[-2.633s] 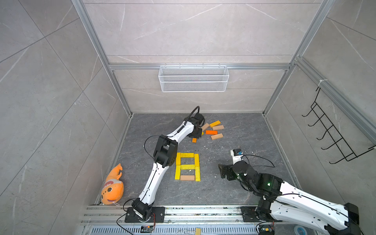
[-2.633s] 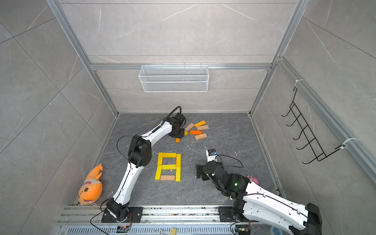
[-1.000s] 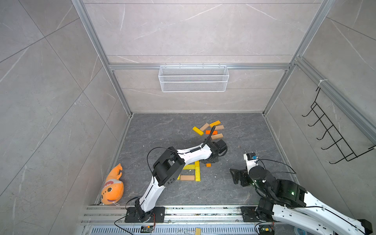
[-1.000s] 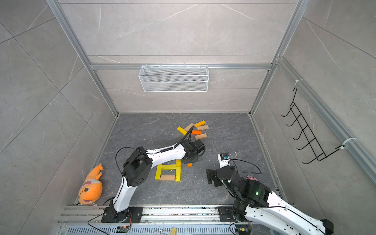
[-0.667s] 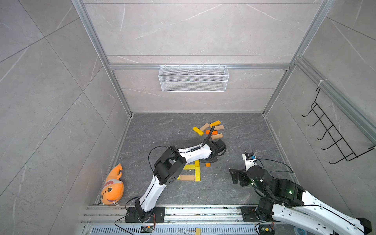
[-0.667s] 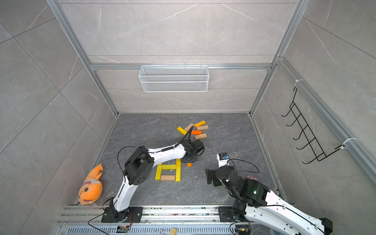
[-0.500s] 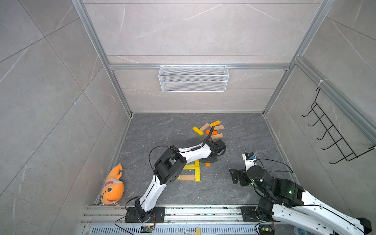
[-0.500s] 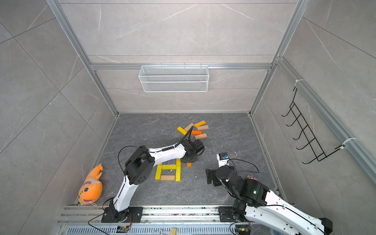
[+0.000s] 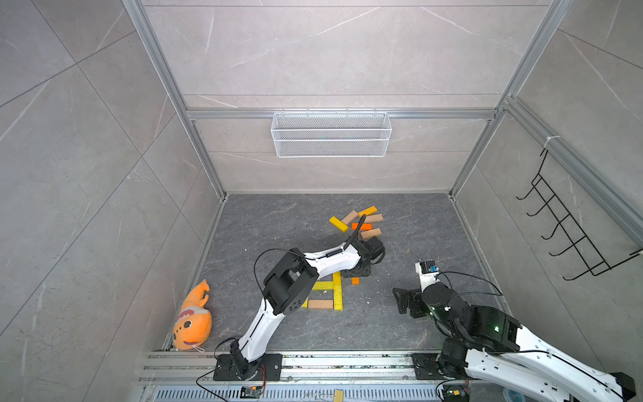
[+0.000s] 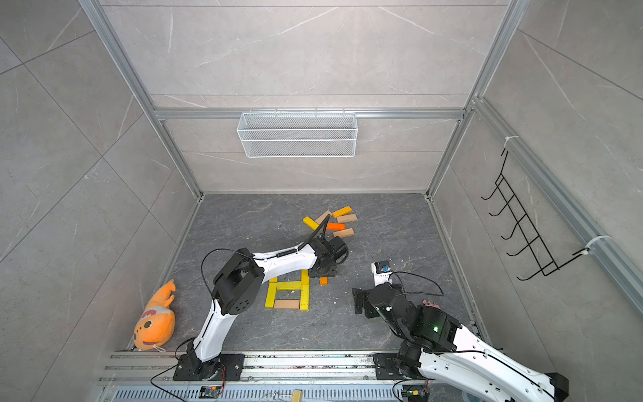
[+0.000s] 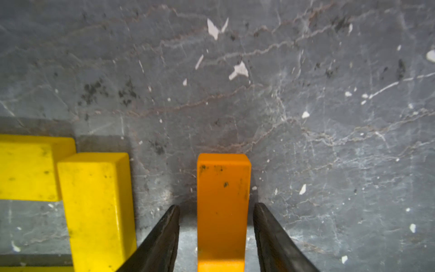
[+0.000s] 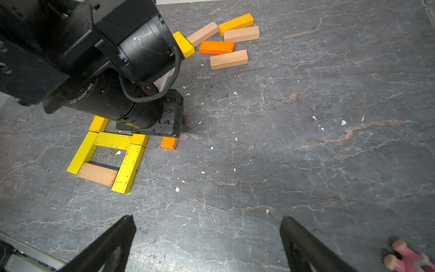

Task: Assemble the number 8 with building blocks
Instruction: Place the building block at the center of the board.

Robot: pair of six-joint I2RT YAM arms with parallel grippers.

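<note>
My left gripper [image 11: 216, 206] straddles the orange block [image 11: 223, 179], jaws parted and clear of both its sides. The block lies flat near the middle of the bench [image 11: 306, 117], just beside the yellow bars [image 11: 96, 200]. My right gripper [image 12: 207, 219] hangs spread wide, empty.

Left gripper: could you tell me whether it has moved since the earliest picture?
Yes: left gripper moved from the loose blocks to beside the yellow frame.

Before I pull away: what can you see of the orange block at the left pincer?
The orange block is a wooden bar, scuffed with dark specks, lying flat on the grey floor. It sits between the jaws of the open left pincer, a sliver clear of each, parallel to the yellow bar, not touching.
</note>
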